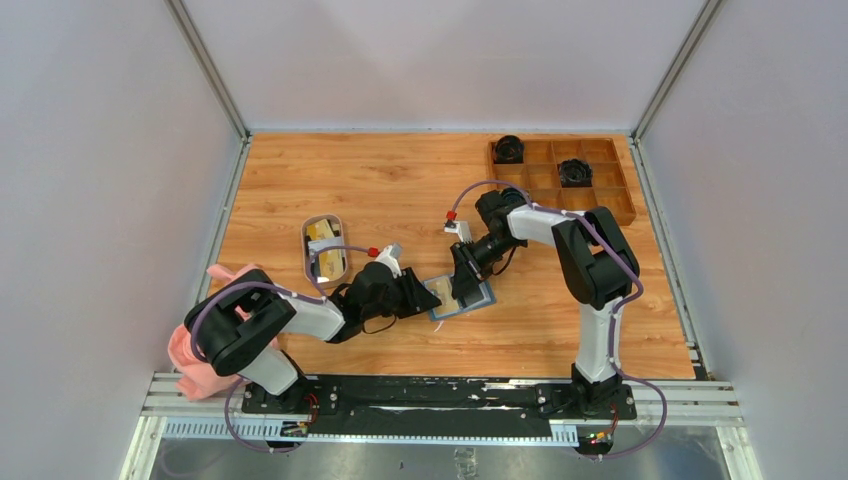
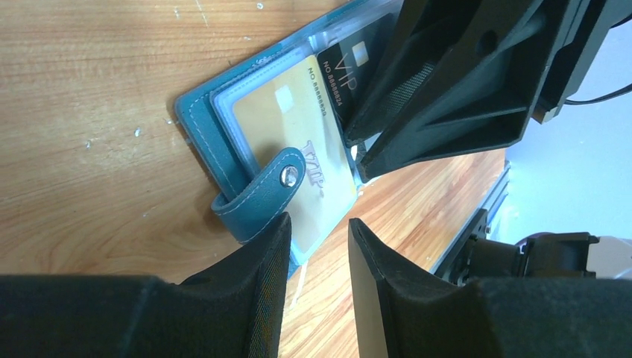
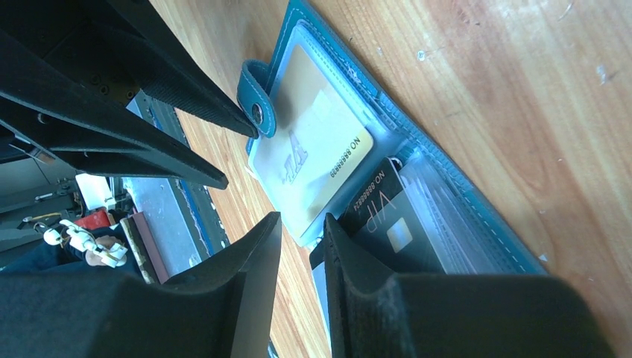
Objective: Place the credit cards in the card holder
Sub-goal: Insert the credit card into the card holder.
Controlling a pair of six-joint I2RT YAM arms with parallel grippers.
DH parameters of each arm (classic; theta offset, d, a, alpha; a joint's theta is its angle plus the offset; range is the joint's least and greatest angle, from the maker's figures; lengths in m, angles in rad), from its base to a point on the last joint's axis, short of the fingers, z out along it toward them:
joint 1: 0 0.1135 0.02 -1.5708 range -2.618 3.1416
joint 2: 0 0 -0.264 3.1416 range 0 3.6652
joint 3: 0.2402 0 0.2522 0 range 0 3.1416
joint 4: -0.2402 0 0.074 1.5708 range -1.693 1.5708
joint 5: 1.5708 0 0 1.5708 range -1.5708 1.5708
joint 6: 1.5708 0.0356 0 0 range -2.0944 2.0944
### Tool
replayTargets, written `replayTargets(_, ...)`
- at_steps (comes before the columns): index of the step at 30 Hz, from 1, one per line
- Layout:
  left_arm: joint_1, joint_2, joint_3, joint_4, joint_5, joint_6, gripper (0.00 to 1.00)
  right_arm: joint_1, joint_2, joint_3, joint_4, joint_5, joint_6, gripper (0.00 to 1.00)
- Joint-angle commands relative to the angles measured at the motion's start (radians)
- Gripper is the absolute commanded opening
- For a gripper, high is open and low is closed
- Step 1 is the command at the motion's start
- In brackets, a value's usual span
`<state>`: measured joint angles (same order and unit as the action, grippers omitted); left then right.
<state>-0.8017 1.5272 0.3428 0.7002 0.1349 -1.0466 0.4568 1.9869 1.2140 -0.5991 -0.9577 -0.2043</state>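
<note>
Left wrist, card holder [image 2: 201, 127] just beyond left pincer [image 2: 319, 224], lying open

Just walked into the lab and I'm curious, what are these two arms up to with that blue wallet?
They are loading cards into the card holder, which lies open on the table. A gold card and a black card are in or on its clear pockets. The left arm's fingers stand apart at the strap side. The right arm's fingers are at the black card's edge; whether they pinch it I can't tell. More cards seem to wait in the white dish.
</note>
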Motion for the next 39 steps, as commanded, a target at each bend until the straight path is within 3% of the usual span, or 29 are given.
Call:
replayTargets(1,0.004,-0.006,0.006,-0.053,-0.021,0.026,0.39,0.01,0.028,0.009,-0.015,0.062,-0.012,0.32)
replayTargets(28,0.004,-0.073,-0.006,-0.097,-0.04,0.025,0.38,0.012,0.028,0.008,-0.016,0.057,-0.012,0.32)
replayTargets(39,0.002,-0.033,0.023,-0.094,-0.02,0.025,0.37,0.012,0.027,0.009,-0.016,0.057,-0.011,0.32)
